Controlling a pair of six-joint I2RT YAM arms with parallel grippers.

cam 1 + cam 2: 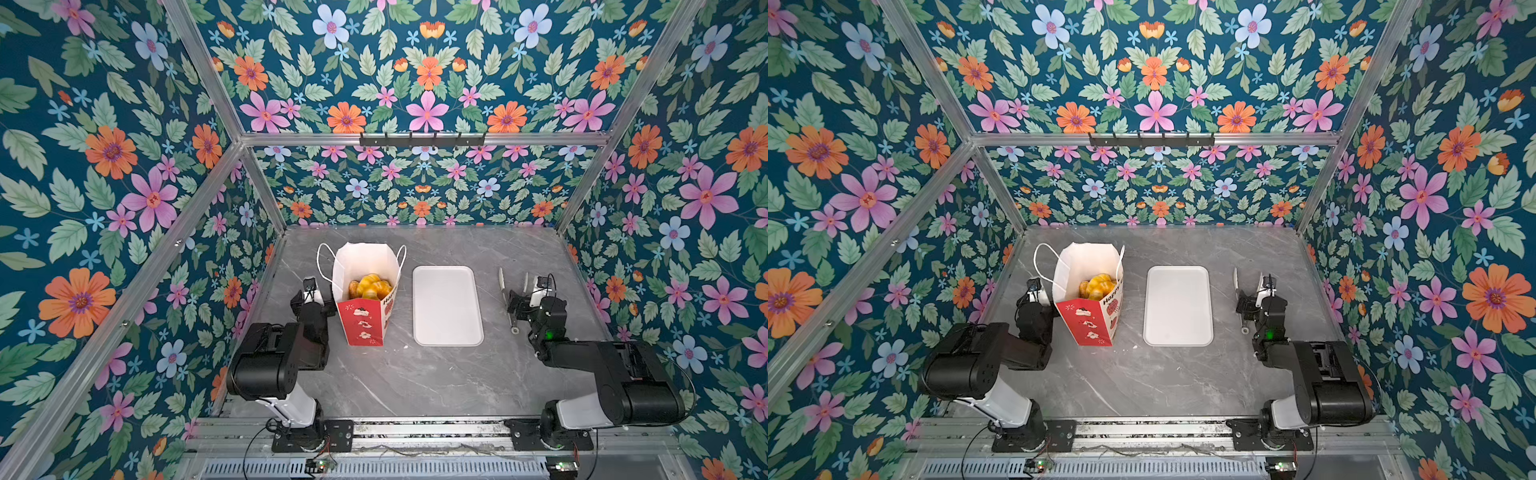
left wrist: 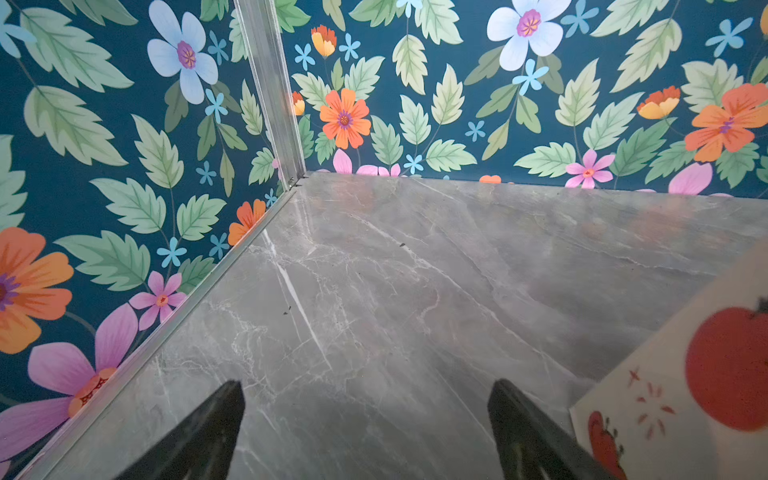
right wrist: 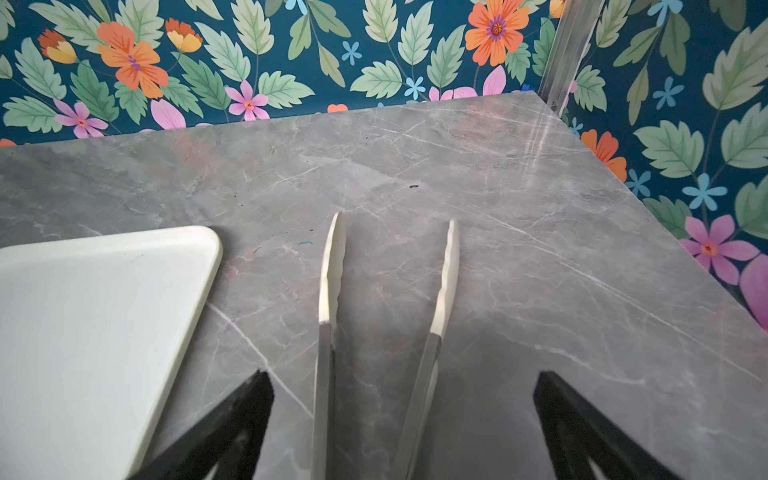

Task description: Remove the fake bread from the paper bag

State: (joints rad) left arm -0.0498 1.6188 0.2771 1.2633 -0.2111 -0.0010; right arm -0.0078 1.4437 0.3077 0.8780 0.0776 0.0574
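A: Where is the bread (image 1: 371, 286) right now?

B: All that shows of it is inside the paper bag (image 1: 360, 326), piled low. The bag stands upright on the table (image 1: 415, 374) with its mouth spread wide, so both top views look straight down on a yellow ridged piece and a browner one beside it. How many lie under them I cannot tell.

A: And the white tray (image 1: 448, 307)?

B: It lies just beside the bag, on the side away from the left arm, flat and bare. I judge it is the landing place, giving each piece only a short trip out of the bag.

A: What are the tongs (image 3: 326, 291) for?

B: They lie on the table past the tray, further from the bag. The bag is deep and narrow, so my guess is that their long arms reach down where a gripper's body would crumple the paper.

A: Does the right gripper (image 3: 402, 374) have them?

B: No. Its jaws stand wide apart, one on each side of the tongs, which run between them. Whether either jaw touches the metal I cannot tell.

A: And the left gripper (image 2: 365, 384)?

B: Its jaws are apart and empty, low over bare table close by the bag's other side. That looks like a spot for steadying the bag, since light paper could tip when bread is pulled up. Nothing is out yet.
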